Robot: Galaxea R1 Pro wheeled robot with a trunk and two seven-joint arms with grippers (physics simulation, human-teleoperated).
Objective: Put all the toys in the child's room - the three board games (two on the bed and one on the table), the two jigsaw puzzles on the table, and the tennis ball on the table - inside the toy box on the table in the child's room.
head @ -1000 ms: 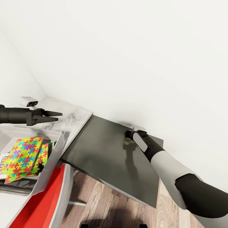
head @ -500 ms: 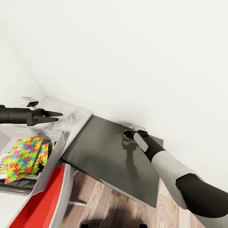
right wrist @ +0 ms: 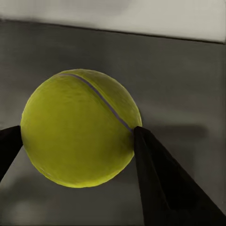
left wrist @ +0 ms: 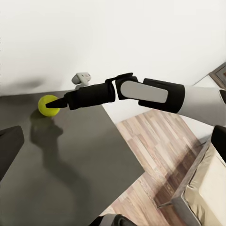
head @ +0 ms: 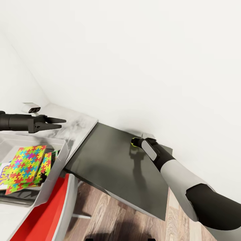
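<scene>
In the head view, the right hand [head: 135, 143] reaches across the dark grey worktop [head: 110, 160] to its far edge by the white wall [head: 140, 60], where its fingers close around the tennis ball [head: 135, 142]; only a sliver of yellow-green shows past the wrist. The left hand [head: 57, 123] hovers above the marbled worktop [head: 77, 125] near its far corner, its two dark fingers parted with a narrow gap and nothing between them. Below it, at the near left, the toy box [head: 57, 157] sits with its thick pale rim toward the dark worktop's left edge; inside lie the two jigsaw puzzles [head: 25, 163], one overlapping the other, and a bit of a board game [head: 3, 174] peeks out beneath them. A red-seated chair [head: 47, 211] stands under the box's near corner over the wood-plank floor [head: 113, 217]. In the left wrist view, the right arm stretches over the dark worktop [left wrist: 70, 155] and the tips of the right hand [left wrist: 55, 102] meet the tennis ball [left wrist: 47, 104] close to the far edge by the wall, the small white camera on its wrist showing just behind; plank floor [left wrist: 155, 146] lies beyond the worktop's side edge. In the right wrist view, the tennis ball [right wrist: 77, 128] sits between the two dark fingers [right wrist: 160, 183], each pressed against one side of it, the ball resting on the dark worktop [right wrist: 179, 80] near the wall.
</scene>
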